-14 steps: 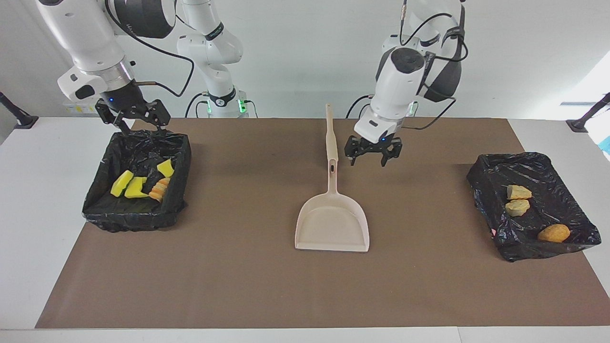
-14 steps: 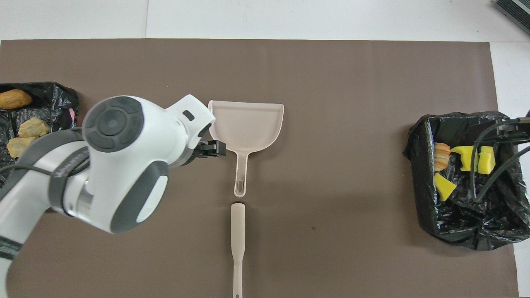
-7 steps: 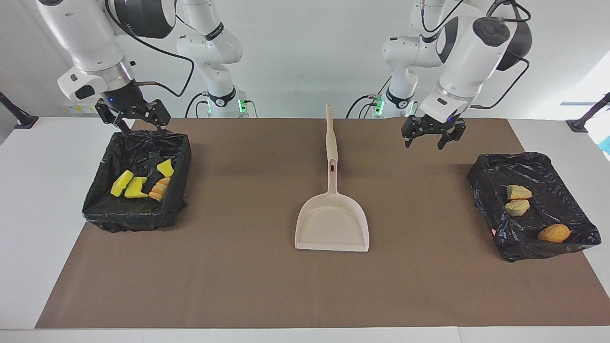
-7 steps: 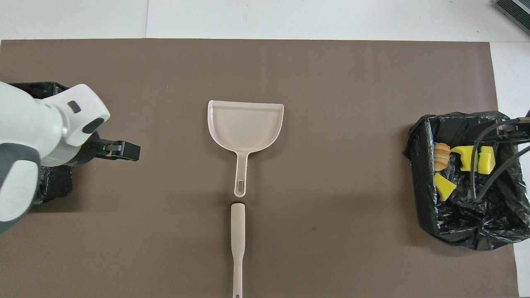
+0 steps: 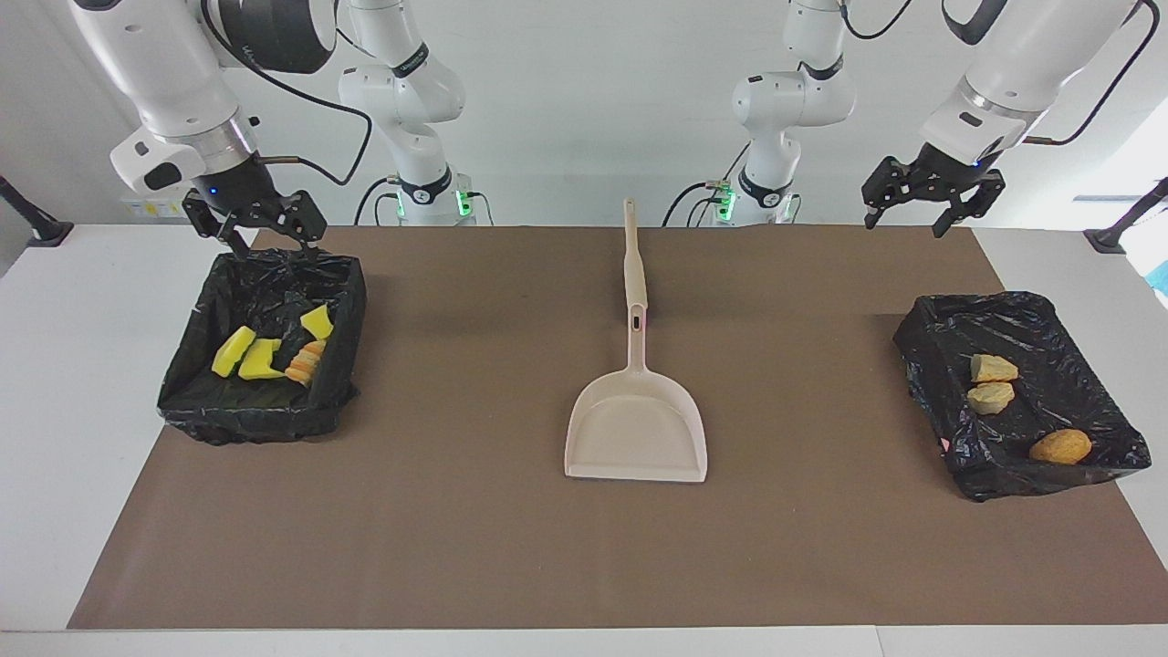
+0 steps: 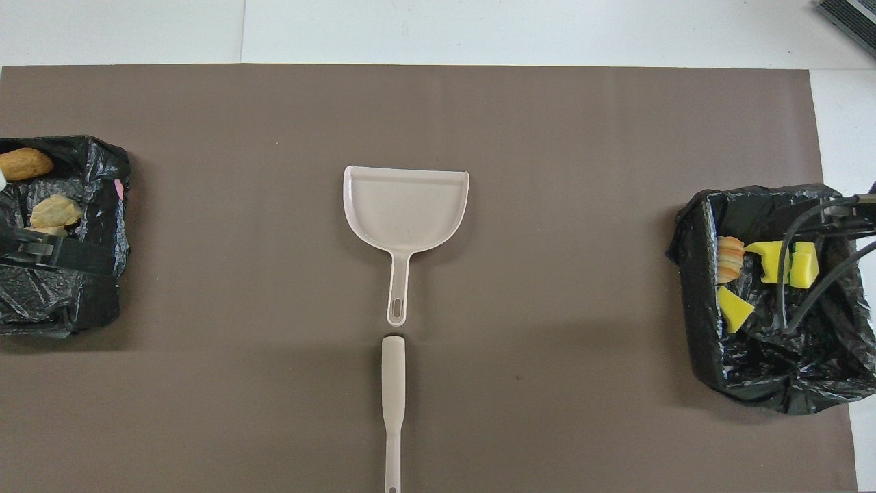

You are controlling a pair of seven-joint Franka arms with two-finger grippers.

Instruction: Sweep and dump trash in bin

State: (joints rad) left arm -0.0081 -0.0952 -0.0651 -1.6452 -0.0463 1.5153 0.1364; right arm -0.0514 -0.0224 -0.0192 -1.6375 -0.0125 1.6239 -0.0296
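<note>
While the left arm still moves and the right hangs idle: each end effector is raised at the robots' edge of the worktop (image 5: 55, 383).
Left end effector (image 5: 922, 196): fingers apart, holding nothing, near the shallow bin at the left arm's end.
Right end effector (image 5: 274, 242): fingers apart, holding nothing, over the robots'-side rim of the deep bin (image 5: 351, 310).
Beige stick (image 5: 632, 260): flat on the mat, in line with the dustpan's handle, its end just short of it.
Deep bin: black-lined, at the right arm's end; holds the yellow sponge chunks (image 5: 248, 354) and a striped orange lump (image 5: 306, 362).
Dustpan (image 5: 636, 429): mid-mat, mouth turned away from the robots.
Shallow bin (image 5: 922, 338): black-lined, at the left arm's end; holds two tan lumps (image 5: 993, 369) and, farther out, an orange-brown lump (image 5: 1060, 446).
</note>
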